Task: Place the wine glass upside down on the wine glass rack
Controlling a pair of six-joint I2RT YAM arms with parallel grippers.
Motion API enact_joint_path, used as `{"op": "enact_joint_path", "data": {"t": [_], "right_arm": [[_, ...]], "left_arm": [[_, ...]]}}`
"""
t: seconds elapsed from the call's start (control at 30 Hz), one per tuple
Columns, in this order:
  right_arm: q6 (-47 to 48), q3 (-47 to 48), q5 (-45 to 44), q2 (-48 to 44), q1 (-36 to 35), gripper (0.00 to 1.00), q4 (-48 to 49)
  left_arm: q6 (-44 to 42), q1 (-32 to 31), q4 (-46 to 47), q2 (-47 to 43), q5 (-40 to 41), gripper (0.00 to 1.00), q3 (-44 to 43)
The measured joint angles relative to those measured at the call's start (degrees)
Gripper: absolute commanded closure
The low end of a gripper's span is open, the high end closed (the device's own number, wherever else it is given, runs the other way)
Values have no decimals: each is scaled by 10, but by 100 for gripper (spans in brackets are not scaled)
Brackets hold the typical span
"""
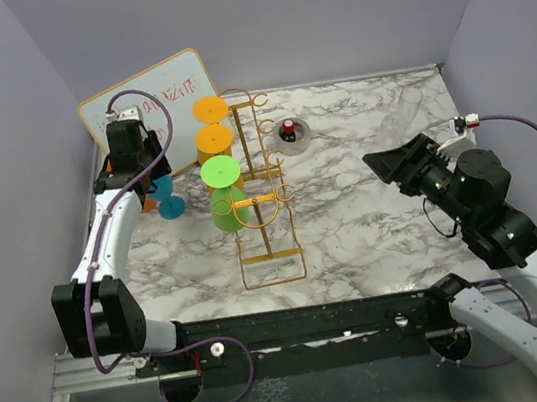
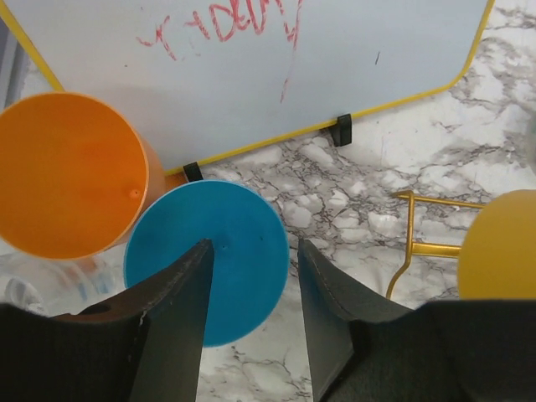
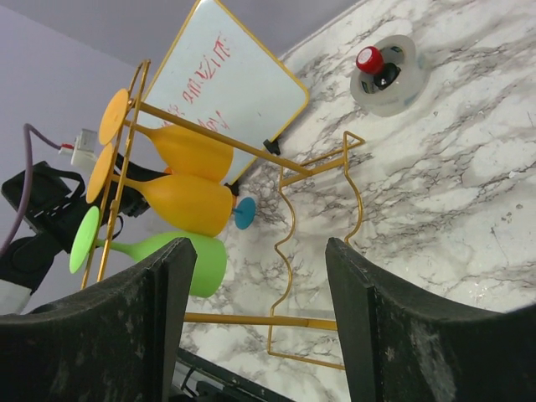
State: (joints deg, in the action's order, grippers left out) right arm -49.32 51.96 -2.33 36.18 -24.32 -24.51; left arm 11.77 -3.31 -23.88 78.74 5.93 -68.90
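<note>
1. Found wine glass rack [image 1: 261,202] mid-table [image 1: 352,219], loop hooks [image 1: 286,193] free on its 3 o'clock side.
2. Noted right gripper [image 1: 389,163] at 3 o'clock of the rack, fingers spread, nothing held.
3. Located blue wine glass [image 2: 218,213] at 10 o'clock, beside whiteboard [image 1: 147,98], flat foot downward; left gripper [image 2: 255,247] above, fingers apart, flanking the bowl.
4. Judged light, rigid, smooth, probably plastic. Advise pinching stem above foot; expect slip on bowl.

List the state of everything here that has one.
left end effector, open, empty
right end effector, open, empty
blue wine glass, on the table, ungripped
green wine glass, hanging upside down
upper orange wine glass, hanging upside down
lower orange wine glass, hanging upside down
wine glass rack, upright, three glasses hung
</note>
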Motion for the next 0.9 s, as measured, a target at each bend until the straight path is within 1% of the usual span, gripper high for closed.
{"op": "enact_joint_path", "data": {"t": [0.13, 0.23, 0.3, 0.33, 0.5, 0.53, 0.7, 0.9], "right_arm": [[0, 10, 0, 17, 0, 31, -13], [0, 10, 0, 21, 0, 32, -20], [-1, 10, 0, 21, 0, 32, -21], [-1, 10, 0, 21, 0, 32, -21], [0, 10, 0, 24, 0, 35, -21], [1, 10, 0, 24, 0, 35, -21], [14, 21, 3, 42, 0, 36, -24], [25, 34, 18, 52, 0, 36, -26]], "left_arm": [[0, 17, -3, 40, -39, 55, 0], [0, 23, -7, 53, -74, 55, 0], [0, 25, -7, 56, -89, 62, 0], [0, 25, -7, 58, -96, 67, 0], [1, 25, -7, 76, -116, 99, 0], [1, 25, -8, 80, -117, 100, 0], [0, 25, -16, 85, -119, 100, -23], [17, 25, -56, 66, -120, 100, -70]]}}
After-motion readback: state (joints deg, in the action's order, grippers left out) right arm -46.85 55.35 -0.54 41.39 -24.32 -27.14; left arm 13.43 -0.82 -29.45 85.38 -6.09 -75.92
